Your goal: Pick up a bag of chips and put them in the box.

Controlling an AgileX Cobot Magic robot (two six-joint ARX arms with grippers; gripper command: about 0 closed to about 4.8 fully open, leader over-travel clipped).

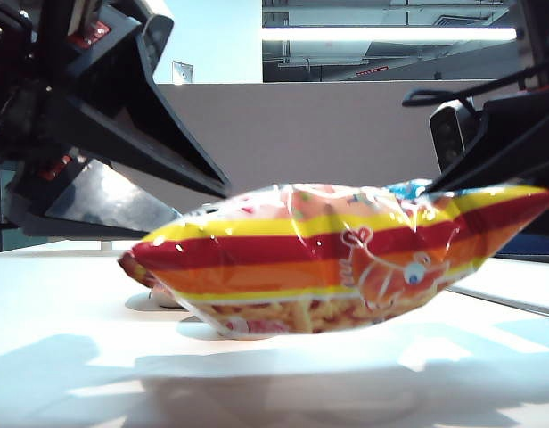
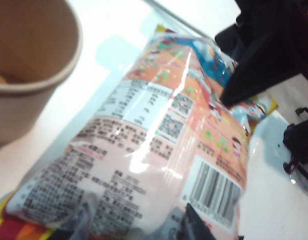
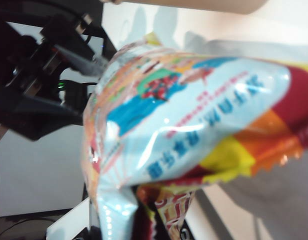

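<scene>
The bag of chips (image 1: 328, 259), glossy with yellow, red and orange stripes, fills the middle of the exterior view, its right end raised. My right gripper (image 1: 537, 183) is at that raised end. In the right wrist view the right gripper (image 3: 139, 227) is shut on the bag's crumpled end seam (image 3: 164, 210). My left gripper (image 1: 203, 201) hovers over the bag's left end. It is part open (image 2: 144, 220), its fingers over the white printed back of the bag (image 2: 144, 150). The beige box (image 2: 29, 60) stands right beside the bag, open.
The bag hangs low over a white table (image 1: 78, 357), with a grey partition (image 1: 346, 134) behind it. The right arm's black body (image 2: 274, 45) reaches in over the bag's far end. The left arm (image 3: 39, 75) is close beside the bag.
</scene>
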